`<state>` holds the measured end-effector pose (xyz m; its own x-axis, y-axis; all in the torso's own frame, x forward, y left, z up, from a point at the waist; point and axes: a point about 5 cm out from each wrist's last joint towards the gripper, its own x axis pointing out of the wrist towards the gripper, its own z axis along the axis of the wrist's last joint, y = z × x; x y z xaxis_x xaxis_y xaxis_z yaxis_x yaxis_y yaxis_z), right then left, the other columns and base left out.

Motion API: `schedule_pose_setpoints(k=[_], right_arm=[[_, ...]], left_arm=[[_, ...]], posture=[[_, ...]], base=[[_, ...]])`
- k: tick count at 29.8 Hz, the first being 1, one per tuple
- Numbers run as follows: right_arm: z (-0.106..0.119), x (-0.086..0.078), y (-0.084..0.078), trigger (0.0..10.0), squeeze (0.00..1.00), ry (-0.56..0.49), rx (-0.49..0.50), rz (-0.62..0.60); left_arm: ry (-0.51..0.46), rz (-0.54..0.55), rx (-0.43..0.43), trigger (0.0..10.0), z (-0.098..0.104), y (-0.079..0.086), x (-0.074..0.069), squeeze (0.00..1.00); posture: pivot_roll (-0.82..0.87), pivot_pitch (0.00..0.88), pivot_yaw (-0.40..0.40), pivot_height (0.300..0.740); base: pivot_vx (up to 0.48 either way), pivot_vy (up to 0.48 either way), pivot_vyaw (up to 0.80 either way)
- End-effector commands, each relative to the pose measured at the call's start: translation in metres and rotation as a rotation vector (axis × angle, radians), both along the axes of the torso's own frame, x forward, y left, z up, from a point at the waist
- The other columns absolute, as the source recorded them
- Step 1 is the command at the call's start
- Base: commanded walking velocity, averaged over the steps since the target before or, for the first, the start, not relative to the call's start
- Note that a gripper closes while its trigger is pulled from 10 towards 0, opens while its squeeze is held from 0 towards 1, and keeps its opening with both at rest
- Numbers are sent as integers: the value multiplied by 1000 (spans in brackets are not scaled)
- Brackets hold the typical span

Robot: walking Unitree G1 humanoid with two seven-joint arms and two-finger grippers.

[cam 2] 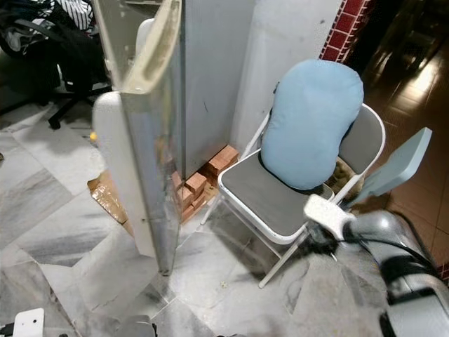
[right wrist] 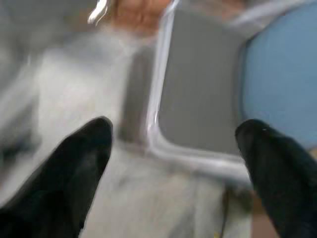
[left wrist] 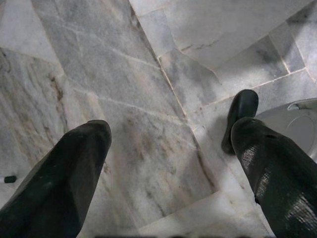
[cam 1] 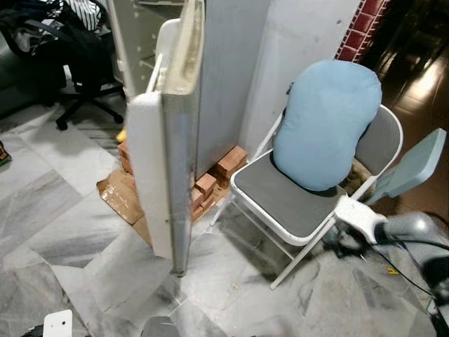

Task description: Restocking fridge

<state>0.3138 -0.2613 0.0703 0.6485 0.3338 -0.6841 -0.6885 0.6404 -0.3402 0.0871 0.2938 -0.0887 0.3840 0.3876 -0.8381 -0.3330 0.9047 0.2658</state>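
Now your fridge door [cam 1: 172,140] swings heavy and stiff; grab its near edge. Both grippers, left [left wrist: 168,148] and right [right wrist: 173,144], gape empty.

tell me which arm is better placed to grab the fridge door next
Probably left. The fridge door stands open on the robot's left, and the left gripper hangs open over bare floor. The right gripper, also open, is busy over the chair.

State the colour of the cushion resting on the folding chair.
Light blue; the cushion shows best in the left eye view, leaning against the chair's backrest.
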Motion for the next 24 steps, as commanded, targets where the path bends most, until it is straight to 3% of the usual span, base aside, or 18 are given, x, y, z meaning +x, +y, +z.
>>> schedule_pose_setpoints(k=[1, 7, 8, 9, 15, 24], right_arm=[[12, 17, 16, 10000, 0, -132, 132, -139], [19, 30, 61, 10000, 0, -226, 440, -322], [20, 30, 73, 10000, 0, -233, 499, -358], [23, 25, 96, 10000, 0, -228, 570, -362], [26, 4, 145, 10000, 0, -194, 664, -303], [31, 6, 154, 10000, 0, -200, 652, -415]], left_arm=[[-16, 21, 1, 10000, 1, 3, -1, 0], [-40, 38, 19, 10000, 4, 7, 1, 0], [-47, 47, 26, 10000, 5, 8, 2, 0], [-63, 63, 36, 10000, 6, 10, 5, 0], [-105, 88, 45, 10000, 11, 13, 19, 0], [-119, 73, 54, 10000, 10, 5, 26, 0]], posture=[[152, 0, -95, 740], [144, 0, -90, 740], [139, 0, -89, 740], [139, 0, -89, 740], [130, 0, -92, 740], [129, 0, -95, 740]], base=[[0, 0, 0], [0, 0, 0], [0, 0, 0], [0, 0, 0], [0, 160, 0], [0, 480, 0]])
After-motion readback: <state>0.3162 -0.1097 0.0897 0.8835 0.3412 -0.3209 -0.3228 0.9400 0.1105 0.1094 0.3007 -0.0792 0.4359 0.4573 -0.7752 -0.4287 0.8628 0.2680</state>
